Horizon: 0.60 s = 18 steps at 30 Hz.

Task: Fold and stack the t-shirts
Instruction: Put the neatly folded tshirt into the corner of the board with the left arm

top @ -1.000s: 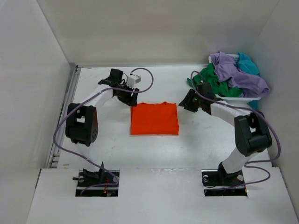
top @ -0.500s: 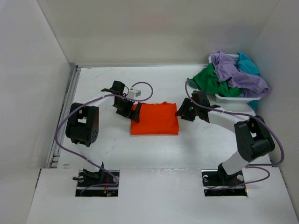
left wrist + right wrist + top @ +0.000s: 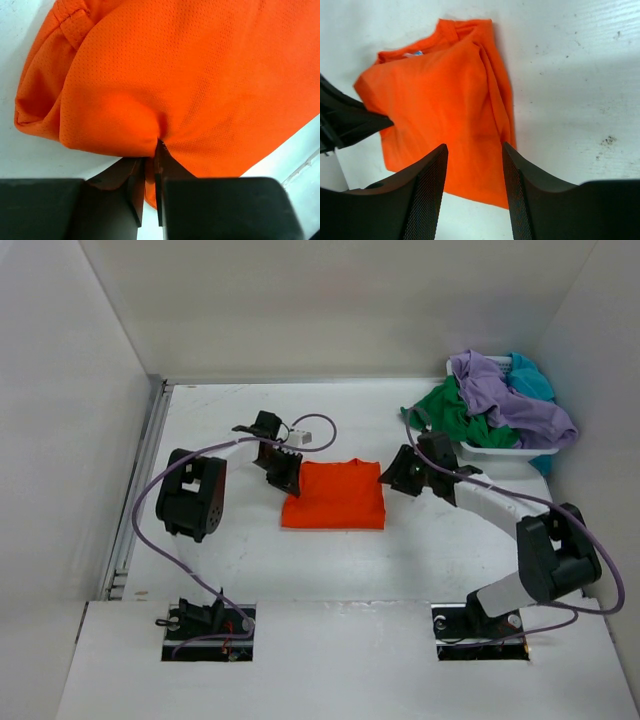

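A folded orange t-shirt (image 3: 335, 496) lies flat in the middle of the table. My left gripper (image 3: 288, 476) is at its left edge, and in the left wrist view the left gripper (image 3: 149, 156) is shut on a pinched fold of the orange t-shirt (image 3: 190, 75). My right gripper (image 3: 394, 478) hovers at the shirt's right edge. In the right wrist view the right gripper (image 3: 474, 148) stands open above the orange t-shirt (image 3: 440, 100), holding nothing. The purple t-shirt (image 3: 502, 392), green t-shirt (image 3: 450, 412) and teal t-shirt (image 3: 531, 376) are heaped together at the back right.
The heap sits in a white mesh basket (image 3: 497, 452) against the right wall. White walls close in the table on the left, back and right. A purple cable (image 3: 318, 426) loops behind the left wrist.
My left gripper came down and right onto the orange shirt's left edge and shut on the cloth. The right gripper shifted slightly along the shirt's right edge.
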Each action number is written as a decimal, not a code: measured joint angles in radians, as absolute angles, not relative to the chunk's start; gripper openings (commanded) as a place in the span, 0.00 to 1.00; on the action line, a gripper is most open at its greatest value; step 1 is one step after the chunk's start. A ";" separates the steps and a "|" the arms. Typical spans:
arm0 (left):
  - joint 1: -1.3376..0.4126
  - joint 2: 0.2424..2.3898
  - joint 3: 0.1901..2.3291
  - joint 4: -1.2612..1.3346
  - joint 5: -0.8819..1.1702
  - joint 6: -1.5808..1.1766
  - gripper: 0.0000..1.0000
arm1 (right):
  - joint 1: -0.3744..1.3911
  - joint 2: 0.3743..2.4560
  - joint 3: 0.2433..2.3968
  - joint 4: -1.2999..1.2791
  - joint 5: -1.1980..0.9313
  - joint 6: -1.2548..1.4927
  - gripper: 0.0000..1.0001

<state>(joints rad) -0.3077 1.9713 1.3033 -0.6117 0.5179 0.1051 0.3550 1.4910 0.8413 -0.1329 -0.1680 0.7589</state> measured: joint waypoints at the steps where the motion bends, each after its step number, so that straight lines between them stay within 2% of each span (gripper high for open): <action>1: -0.302 1.973 1.307 -0.617 0.519 0.103 0.03 | 0.352 1.475 0.841 -0.136 -0.168 0.759 0.52; 4: -0.279 1.977 1.320 -0.633 0.519 0.097 0.00 | 0.331 1.426 0.841 -0.147 -0.164 0.758 0.52; 9: -0.165 2.007 1.407 -0.664 0.480 0.101 0.00 | 0.288 1.373 0.840 -0.170 -0.160 0.754 0.52; 18: 0.055 2.186 1.752 -0.658 0.284 0.215 0.00 | 0.254 1.332 0.838 -0.245 -0.150 0.733 0.53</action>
